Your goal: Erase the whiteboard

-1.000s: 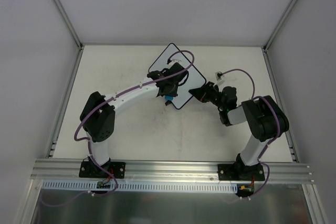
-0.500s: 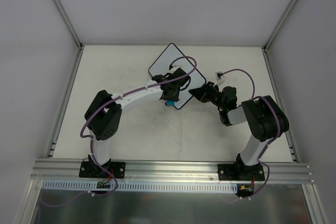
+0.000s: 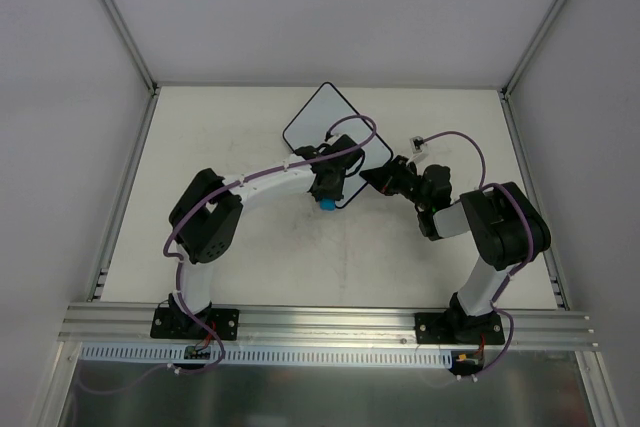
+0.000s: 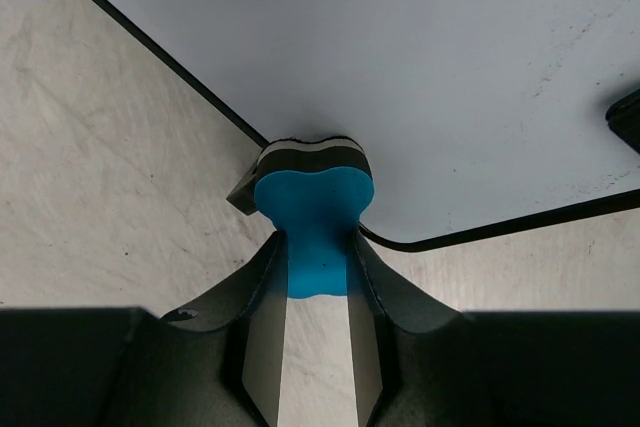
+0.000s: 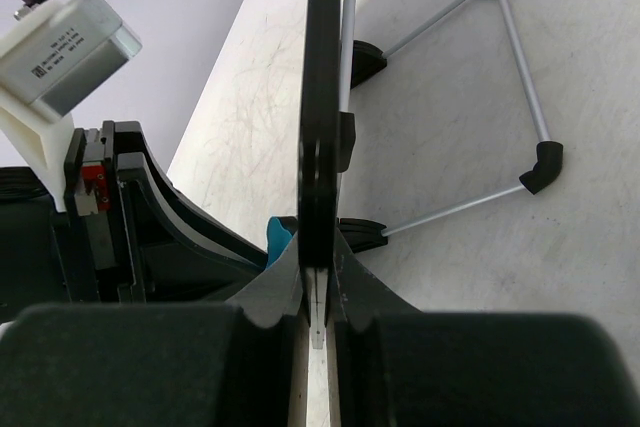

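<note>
Whiteboard sits mid-desk toward the far side, turned diamond-wise. R jaws are clamped shut on its right corner (board shows edge-on in the wrist view, w/ a wire stand behind it). L jaws pinch the blue eraser, its felt end touching the board's black rim by the near corner.

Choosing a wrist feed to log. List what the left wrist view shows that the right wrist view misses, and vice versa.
Left wrist only: the white face and rounded corner of the whiteboard, with the left end effector holding the blue eraser at that corner. Right wrist only: the whiteboard edge-on, clamped in the right end effector, and a wire stand beside it. Both: the whiteboard, the eraser, the table.
</note>
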### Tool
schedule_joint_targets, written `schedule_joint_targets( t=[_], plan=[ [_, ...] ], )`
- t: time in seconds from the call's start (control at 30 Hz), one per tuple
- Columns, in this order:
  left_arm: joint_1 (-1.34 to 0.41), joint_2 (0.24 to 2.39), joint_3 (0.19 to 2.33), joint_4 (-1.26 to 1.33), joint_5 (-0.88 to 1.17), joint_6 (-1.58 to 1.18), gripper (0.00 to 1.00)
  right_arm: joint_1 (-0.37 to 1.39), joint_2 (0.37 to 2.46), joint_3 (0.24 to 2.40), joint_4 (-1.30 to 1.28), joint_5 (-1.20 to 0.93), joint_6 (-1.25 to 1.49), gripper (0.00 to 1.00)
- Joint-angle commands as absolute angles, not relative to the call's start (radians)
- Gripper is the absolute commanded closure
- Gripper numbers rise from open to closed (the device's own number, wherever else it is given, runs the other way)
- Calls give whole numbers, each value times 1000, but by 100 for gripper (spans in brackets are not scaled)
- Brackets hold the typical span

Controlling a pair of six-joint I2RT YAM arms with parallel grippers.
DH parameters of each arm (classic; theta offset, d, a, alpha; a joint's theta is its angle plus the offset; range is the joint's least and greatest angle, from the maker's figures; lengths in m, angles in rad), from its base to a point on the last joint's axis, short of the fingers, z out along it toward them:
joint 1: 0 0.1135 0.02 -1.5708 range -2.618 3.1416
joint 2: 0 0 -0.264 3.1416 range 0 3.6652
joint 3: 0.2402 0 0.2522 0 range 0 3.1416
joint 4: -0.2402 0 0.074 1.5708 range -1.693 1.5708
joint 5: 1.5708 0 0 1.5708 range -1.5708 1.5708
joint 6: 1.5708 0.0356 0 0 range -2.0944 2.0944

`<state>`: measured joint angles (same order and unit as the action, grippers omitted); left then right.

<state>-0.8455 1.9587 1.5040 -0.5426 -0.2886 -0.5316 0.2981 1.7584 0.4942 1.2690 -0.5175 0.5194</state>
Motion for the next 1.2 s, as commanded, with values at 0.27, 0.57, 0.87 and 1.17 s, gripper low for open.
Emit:
schedule_joint_targets(
  t=[0.27, 0.57, 0.87, 1.17],
  plan=[
    [-861, 1913, 1416, -554, -221, -557, 100, 302, 1720, 531, 1353, -534, 492, 100],
    [-861, 1911, 1411, -560, -216, -548, 100, 301, 1713, 529, 1353, -534, 491, 100],
    [-853, 1934, 1541, -598, -229, -496, 100, 301, 1713, 529, 1353, -535, 491, 100],
    [-831, 1983, 1654, -644, -241, -477, 100, 301, 1710, 528, 1353, -535, 492, 100]
  ],
)
